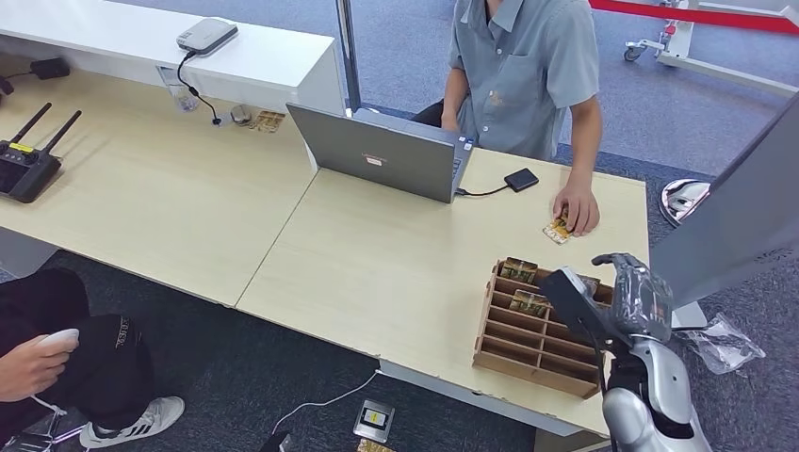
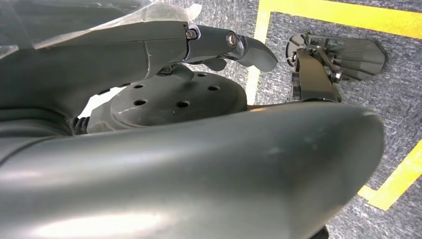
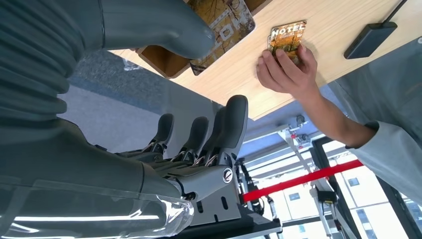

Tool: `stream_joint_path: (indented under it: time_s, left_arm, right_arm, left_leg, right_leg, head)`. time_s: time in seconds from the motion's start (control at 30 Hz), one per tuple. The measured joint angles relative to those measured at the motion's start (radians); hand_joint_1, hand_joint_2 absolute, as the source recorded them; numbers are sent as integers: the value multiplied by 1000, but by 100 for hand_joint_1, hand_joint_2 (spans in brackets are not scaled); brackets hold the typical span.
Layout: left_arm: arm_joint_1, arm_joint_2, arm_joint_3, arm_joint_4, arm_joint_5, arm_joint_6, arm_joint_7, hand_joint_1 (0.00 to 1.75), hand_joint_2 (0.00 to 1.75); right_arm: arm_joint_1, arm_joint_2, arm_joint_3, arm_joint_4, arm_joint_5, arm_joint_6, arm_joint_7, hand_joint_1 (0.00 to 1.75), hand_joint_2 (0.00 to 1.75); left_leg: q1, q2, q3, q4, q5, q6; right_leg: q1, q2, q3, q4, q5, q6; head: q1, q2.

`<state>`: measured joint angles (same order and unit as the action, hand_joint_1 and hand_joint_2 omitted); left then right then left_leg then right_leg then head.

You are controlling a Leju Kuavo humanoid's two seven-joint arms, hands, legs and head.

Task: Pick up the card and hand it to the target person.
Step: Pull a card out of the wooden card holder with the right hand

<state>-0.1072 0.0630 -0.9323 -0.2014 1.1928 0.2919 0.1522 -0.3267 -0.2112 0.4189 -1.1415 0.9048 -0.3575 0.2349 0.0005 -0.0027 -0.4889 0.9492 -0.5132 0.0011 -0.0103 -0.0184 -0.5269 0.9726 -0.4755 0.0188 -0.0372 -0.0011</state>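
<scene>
Right hand (image 1: 633, 294) above rack's (image 1: 533, 350) far edge

Orange-patterned card (image 1: 557, 229), grey-shirted person (image 1: 524, 71), pale wood table (image 1: 377, 264), grey laptop (image 1: 382, 153).

The card (image 1: 557, 229) is a small printed rectangle in orange and yellow tones, with the word HOTEL across its top edge readable in the right wrist view (image 3: 287, 36). It lies flat on the pale wooden bench (image 1: 396, 254), near the far right edge, beyond the slotted wooden rack (image 1: 528, 330). The person's hand (image 1: 577, 207) rests on it, fingers covering part of its face.
</scene>
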Motion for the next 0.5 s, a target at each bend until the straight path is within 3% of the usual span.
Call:
stream_joint_path:
  time_s: [0.5]
  left_arm:
    - [-1, 0, 0, 0, 11, 31, 5, 0, 0]
  right_arm:
    - [-63, 36, 3, 104, -26, -12, -51, 78, 175]
  left_leg:
    - [0, 0, 0, 0, 0, 0]
  right_leg:
    - [0, 0, 0, 0, 0, 0]
  head:
    - [0, 0]
